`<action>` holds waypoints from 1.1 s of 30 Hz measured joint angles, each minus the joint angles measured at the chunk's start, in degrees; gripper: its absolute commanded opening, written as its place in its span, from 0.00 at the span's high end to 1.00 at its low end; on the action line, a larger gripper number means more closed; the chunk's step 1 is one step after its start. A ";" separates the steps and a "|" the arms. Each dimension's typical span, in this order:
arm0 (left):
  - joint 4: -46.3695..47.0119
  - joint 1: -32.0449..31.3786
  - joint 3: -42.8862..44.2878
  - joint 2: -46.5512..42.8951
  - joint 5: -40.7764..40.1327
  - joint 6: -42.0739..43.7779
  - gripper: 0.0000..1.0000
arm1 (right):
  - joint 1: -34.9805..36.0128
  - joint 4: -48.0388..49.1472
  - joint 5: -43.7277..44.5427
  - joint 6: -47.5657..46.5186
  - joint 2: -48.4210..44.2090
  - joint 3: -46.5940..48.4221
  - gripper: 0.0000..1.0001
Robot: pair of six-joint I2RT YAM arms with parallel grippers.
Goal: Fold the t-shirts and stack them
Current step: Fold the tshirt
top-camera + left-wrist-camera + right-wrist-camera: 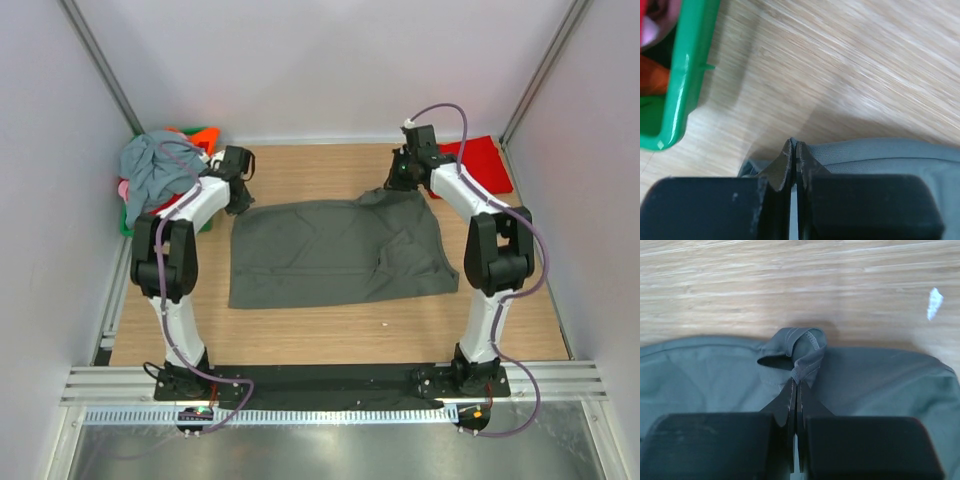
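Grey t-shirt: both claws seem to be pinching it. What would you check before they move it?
1. Left gripper shut on the grey t-shirt, at its far edge: ok.
2. Right gripper shut on the same far edge, on a bunched hem: ok.
3. Grey t-shirt lying smooth: not ok, creased on its right part.
4. Basket apart from the left gripper: ok.
5. Layers caught in each pinch: cannot tell.
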 measured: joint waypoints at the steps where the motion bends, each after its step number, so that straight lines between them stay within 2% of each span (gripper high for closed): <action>1: -0.02 -0.02 -0.79 -1.62 0.37 0.13 1.00 | 0.24 -0.68 0.46 -0.20 -1.84 -0.66 0.99; 10: -0.15 -0.11 -9.20 -13.29 1.70 1.95 1.00 | 0.98 -5.66 4.55 -0.96 -16.15 -9.31 0.99; 16: -0.59 -0.11 -11.13 -15.06 1.86 3.74 1.00 | 0.98 -7.65 6.80 -0.94 -23.50 -15.69 0.99; 33: -1.46 -0.11 -14.97 -18.38 3.37 4.94 1.00 | 0.98 -9.97 14.60 0.39 -34.97 -24.65 0.99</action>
